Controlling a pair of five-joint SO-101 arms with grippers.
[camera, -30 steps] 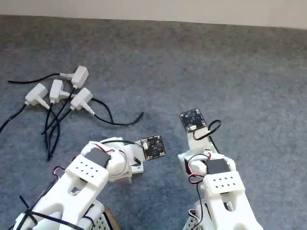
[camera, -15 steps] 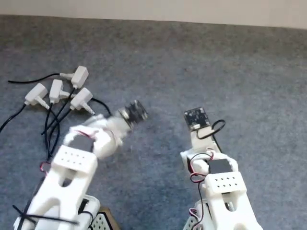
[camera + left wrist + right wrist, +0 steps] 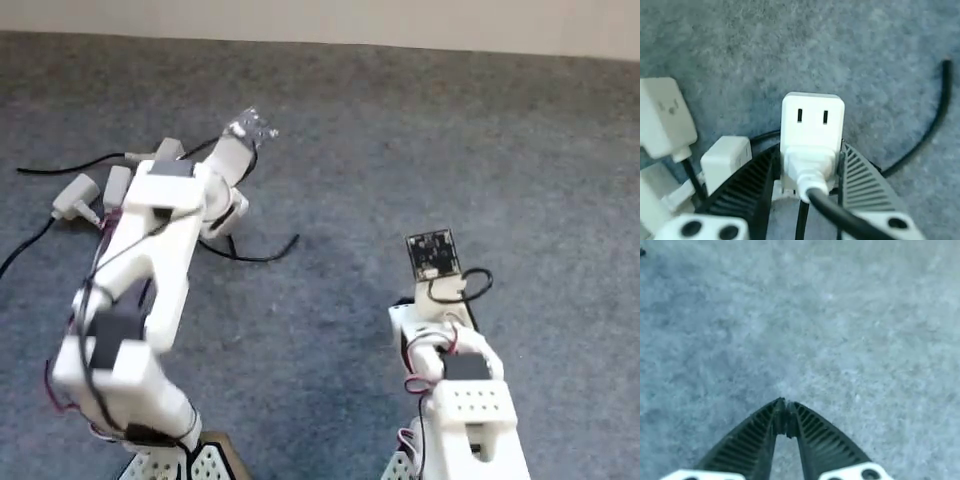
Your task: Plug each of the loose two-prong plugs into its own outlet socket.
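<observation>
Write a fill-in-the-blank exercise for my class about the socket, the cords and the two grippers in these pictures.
The white socket between the left gripper's fingers has ___ slots.
The right gripper, over the carpet, is ___.
The cord leaving the socket is coloured ___.
Missing words: two, shut, black.

Smooth, faintly glossy white plastic is shown on the outlet socket [image 3: 812, 122] — matt black ribbed plastic on the left gripper [image 3: 808, 150], rough grey carpet [image 3: 875, 45] beneath
</observation>
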